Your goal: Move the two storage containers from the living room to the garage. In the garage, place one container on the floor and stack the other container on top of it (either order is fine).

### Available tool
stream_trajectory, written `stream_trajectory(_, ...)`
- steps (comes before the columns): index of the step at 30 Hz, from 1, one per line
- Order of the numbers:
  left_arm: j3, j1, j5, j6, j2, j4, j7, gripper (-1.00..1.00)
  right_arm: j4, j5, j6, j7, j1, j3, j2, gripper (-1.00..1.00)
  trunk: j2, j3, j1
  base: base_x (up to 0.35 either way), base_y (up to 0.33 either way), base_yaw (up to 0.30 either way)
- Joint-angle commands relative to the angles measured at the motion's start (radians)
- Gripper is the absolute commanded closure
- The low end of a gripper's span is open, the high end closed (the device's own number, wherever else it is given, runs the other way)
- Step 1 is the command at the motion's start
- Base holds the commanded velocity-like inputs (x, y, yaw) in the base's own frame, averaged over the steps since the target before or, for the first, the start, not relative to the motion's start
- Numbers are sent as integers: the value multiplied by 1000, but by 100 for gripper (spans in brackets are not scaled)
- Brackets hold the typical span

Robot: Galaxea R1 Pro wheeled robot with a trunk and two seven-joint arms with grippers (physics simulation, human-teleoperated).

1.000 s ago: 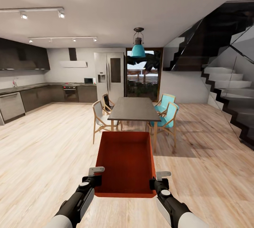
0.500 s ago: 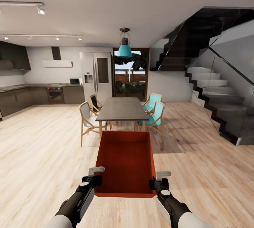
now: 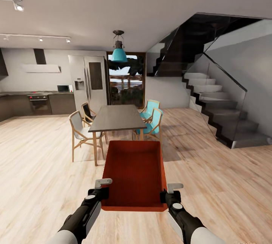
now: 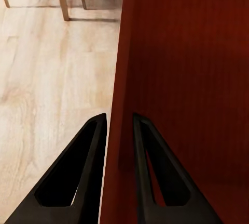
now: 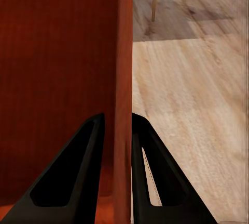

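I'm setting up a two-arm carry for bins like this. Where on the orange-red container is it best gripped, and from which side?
Grip the storage container by its two long side walls near the end nearest the robot, one gripper per wall, each coming from that end. The walls are thin and upright, so fingers can straddle the rim: the left gripper and right gripper each pinch a wall, one finger inside, one outside.

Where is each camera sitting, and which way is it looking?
Head view: on the robot's head, facing forward and down at the dining table and stairs; both arms hold the orange bin.
Left wrist view: by the left gripper, looking along its fingers clamped on the bin's wall, wood floor beyond.
Right wrist view: by the right gripper, likewise clamped on the bin's other wall.
All share the bin and floor.
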Motion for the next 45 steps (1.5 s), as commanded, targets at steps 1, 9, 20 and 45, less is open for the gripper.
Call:
stream_trajectory(1, 16, -1, -13, -25, 0, -38, 14, 100, 3, -15, -5, -6, 0, -9, 0, 100, -1, -1, 0, 0, 0, -242)
stream_trajectory(9, 17, -1, -13, -25, 0, -38, 14, 100, 3, -15, -5, -6, 0, -9, 0, 100, -1, 2, 0, 0, 0, -242)
stream_trajectory(20, 17, -1, -13, -25, 0, -39, 14, 100, 3, -15, -5, -6, 0, -10, 0, 100, -1, 6, 0, 0, 0, -242)
stream_trajectory(45, 15, -1, -15, -25, 0, -26, 14, 100, 3, -15, -3, -4, 0, -9, 2, 100, -1, 10, 0, 83, 0, -242)
